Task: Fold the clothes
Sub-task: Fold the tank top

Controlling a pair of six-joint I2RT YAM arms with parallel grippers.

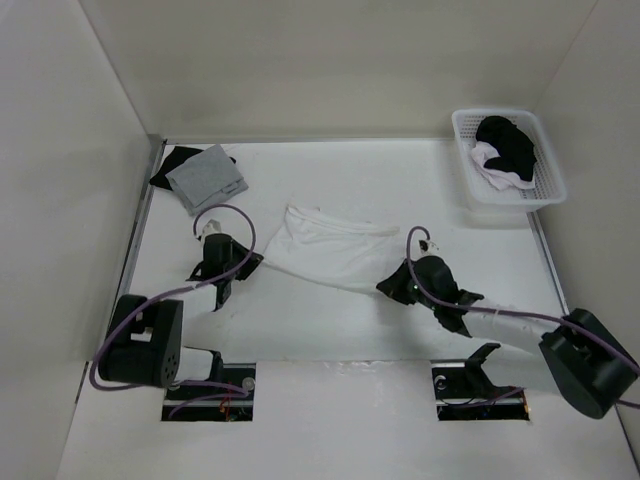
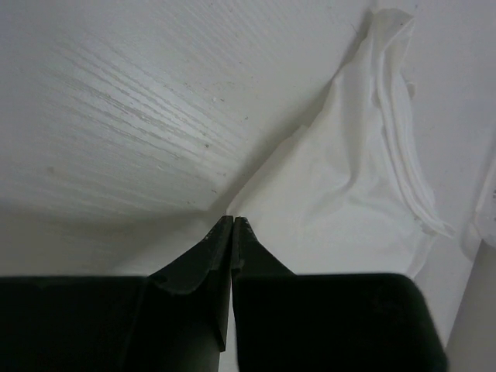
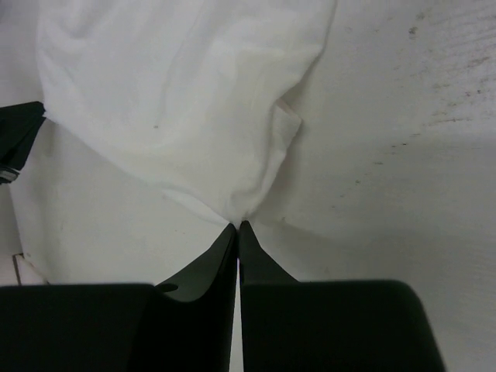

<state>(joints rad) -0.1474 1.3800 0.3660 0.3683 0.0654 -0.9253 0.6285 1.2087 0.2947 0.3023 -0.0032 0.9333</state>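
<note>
One garment [image 1: 330,245], gripped by left end effector [image 2: 232,220] and right end effector [image 3: 238,225]

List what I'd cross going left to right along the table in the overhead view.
Grey cloth → left gripper → white garment → right gripper → white basket holding dark clothes.

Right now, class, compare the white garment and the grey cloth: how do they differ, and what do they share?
The white garment lies spread and rumpled in the middle; the grey cloth sits folded square far left. The left claw and right claw each pinch the white garment; no claw touches the grey cloth. The grey cloth rests on a black garment, the white garment on bare table. Both are fabric.
</note>
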